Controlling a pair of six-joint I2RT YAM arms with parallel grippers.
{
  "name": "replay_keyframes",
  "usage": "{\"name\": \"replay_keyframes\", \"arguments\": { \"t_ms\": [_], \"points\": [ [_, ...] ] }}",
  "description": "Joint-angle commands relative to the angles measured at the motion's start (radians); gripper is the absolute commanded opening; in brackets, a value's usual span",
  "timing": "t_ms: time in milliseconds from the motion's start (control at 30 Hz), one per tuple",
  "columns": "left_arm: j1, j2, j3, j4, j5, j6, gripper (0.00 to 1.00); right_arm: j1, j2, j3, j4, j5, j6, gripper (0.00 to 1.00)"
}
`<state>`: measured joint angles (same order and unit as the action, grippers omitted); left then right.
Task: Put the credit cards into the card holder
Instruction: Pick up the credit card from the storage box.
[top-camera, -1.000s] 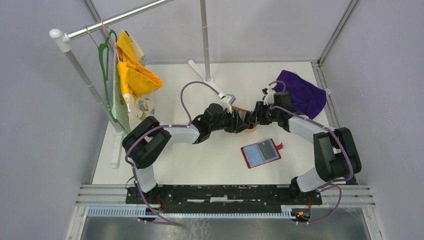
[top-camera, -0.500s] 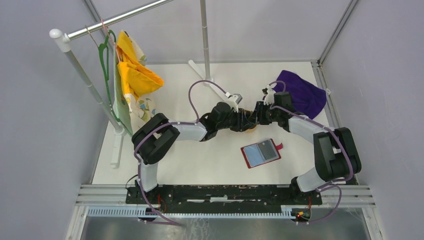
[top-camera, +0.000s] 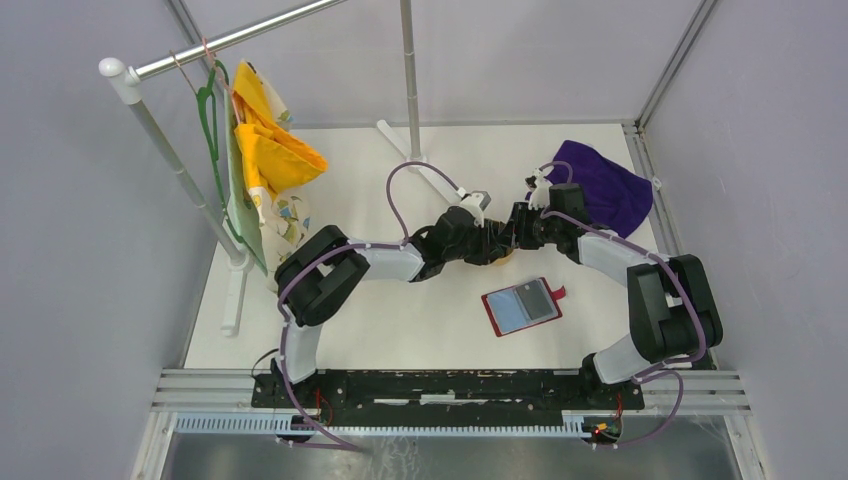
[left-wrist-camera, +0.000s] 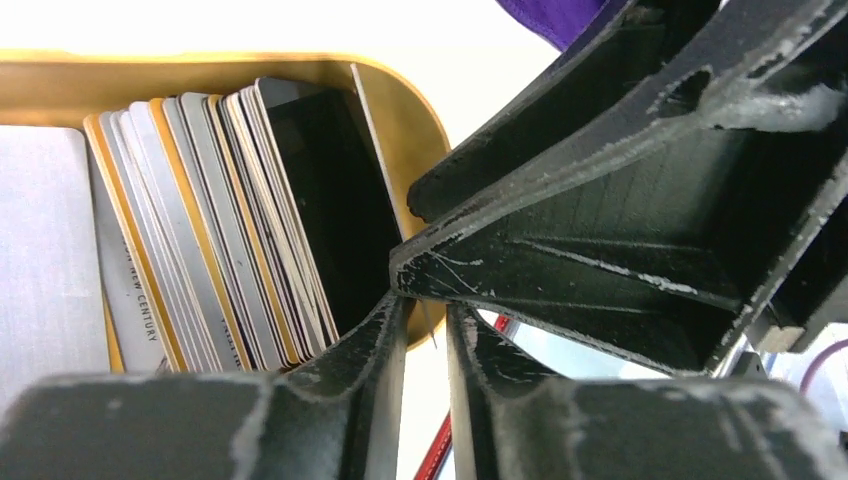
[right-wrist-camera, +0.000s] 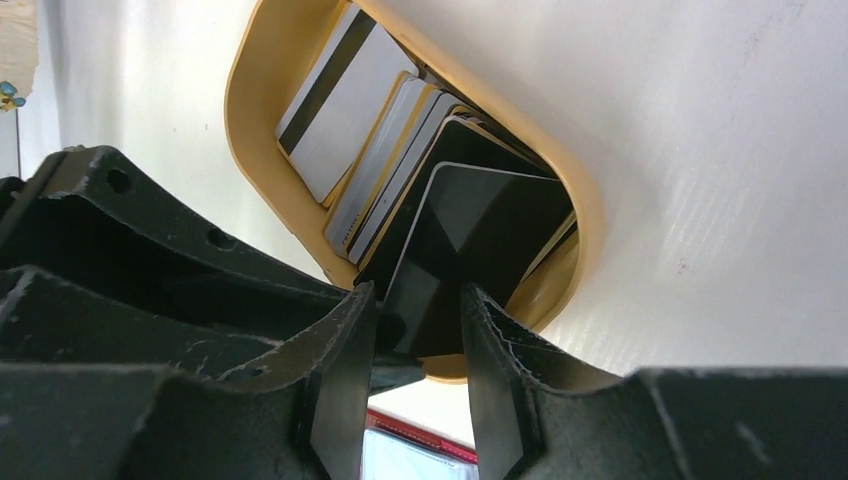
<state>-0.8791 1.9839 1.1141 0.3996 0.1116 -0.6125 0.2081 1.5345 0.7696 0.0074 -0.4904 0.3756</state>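
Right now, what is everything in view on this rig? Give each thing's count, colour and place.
credit cards: a stack, too many to count; black, grey, gold-edged; in the tray
black card: one, tilted up from the stack
tray: one, tan, mid-table
card holder: one, red, lying open, nearer the bases than the tray
cloth: one, purple, far right
garment: one, yellow, hanging at left
hanger: one, green, on the rack
rack: one, white, left
table: one, white
left gripper: black, fingers nearly together over the tray
right gripper: black, black card between its fingers, grip unclear
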Motion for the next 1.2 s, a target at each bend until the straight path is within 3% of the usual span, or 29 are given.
{"name": "replay_keyframes", "arguments": {
  "t_ms": [0,167,533,733,867,1033,1167],
  "points": [
    [-0.004,0.01,0.054,-0.016,-0.063,0.025,0.23,-0.003,-0.013,0.007,0.049,-0.035,0.014,0.44],
    [-0.005,0.011,0.065,-0.031,-0.081,0.023,0.02,-0.012,-0.044,0.011,0.061,-0.065,0.008,0.5],
    [-0.005,-0.109,0.007,-0.041,-0.144,0.019,0.02,-0.06,-0.165,0.002,0.111,-0.133,-0.074,0.55],
    [-0.005,-0.187,-0.033,-0.036,-0.159,0.022,0.02,-0.079,-0.259,-0.044,0.195,-0.259,-0.225,0.56],
    [-0.005,-0.248,-0.071,-0.038,-0.158,0.031,0.02,-0.082,-0.32,-0.06,0.193,-0.363,-0.415,0.58],
    [-0.005,-0.418,-0.227,0.05,-0.129,0.05,0.02,-0.082,-0.431,-0.112,0.181,-0.48,-0.625,0.61],
    [-0.005,-0.588,-0.413,0.186,-0.061,0.068,0.02,-0.081,-0.463,-0.218,0.302,-0.665,-0.6,0.73]
  ]
}}
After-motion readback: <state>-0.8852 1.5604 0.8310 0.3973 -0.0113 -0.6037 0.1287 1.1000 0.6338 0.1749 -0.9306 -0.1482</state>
